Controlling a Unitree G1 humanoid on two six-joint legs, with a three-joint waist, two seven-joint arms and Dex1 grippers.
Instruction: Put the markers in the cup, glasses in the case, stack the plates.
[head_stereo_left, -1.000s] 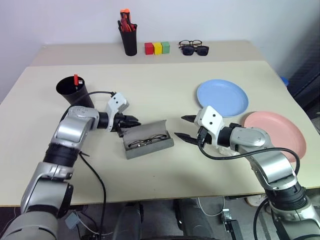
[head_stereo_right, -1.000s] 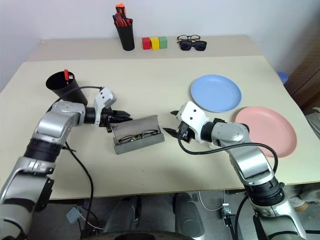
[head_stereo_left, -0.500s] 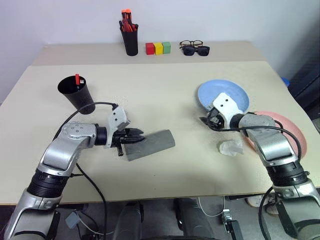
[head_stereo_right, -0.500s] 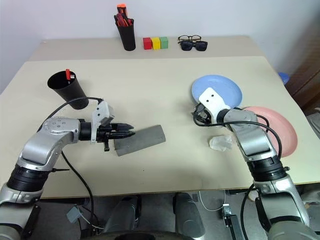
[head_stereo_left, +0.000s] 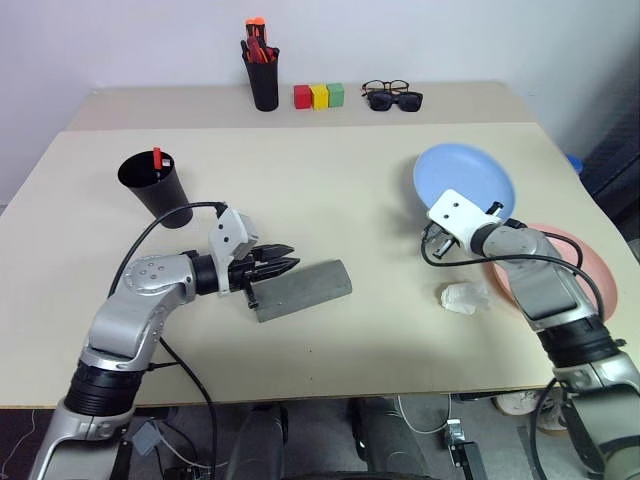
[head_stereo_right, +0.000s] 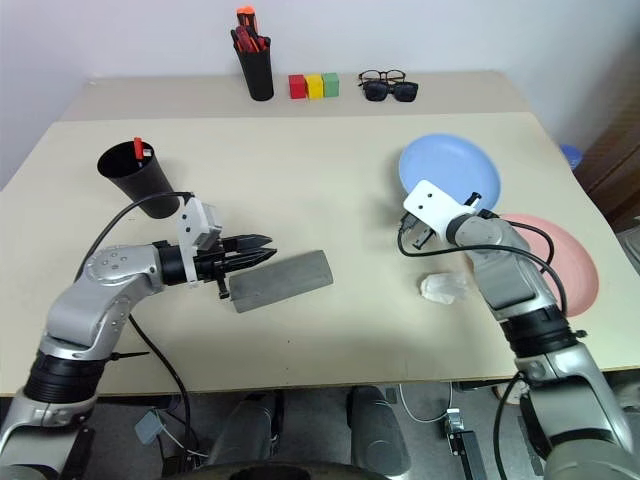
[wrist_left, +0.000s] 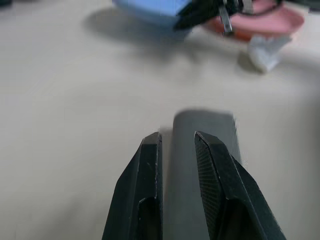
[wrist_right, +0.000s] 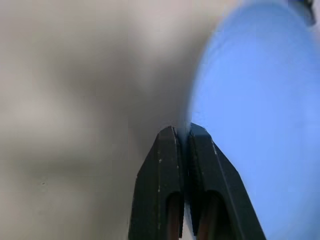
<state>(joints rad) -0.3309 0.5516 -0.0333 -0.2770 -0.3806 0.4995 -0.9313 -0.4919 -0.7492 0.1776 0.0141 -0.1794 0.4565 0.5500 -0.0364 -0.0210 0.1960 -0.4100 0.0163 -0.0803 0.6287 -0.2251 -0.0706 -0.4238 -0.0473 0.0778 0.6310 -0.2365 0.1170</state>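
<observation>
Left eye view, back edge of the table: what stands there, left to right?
Black pen holder with red and orange markers → red block → yellow block → green block → two pairs of glasses, one dark-lensed.

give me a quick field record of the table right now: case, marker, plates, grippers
case: grey case shut, lying on the table
marker: red marker standing in the black cup
blue plate: blue plate tipped up, near rim pinched by the right gripper
pink plate: pink plate flat on the table, partly behind the right arm
left gripper: left gripper slightly open, over the case's end, holding nothing
other: crumpled clear wrapper beside the pink plate
</observation>
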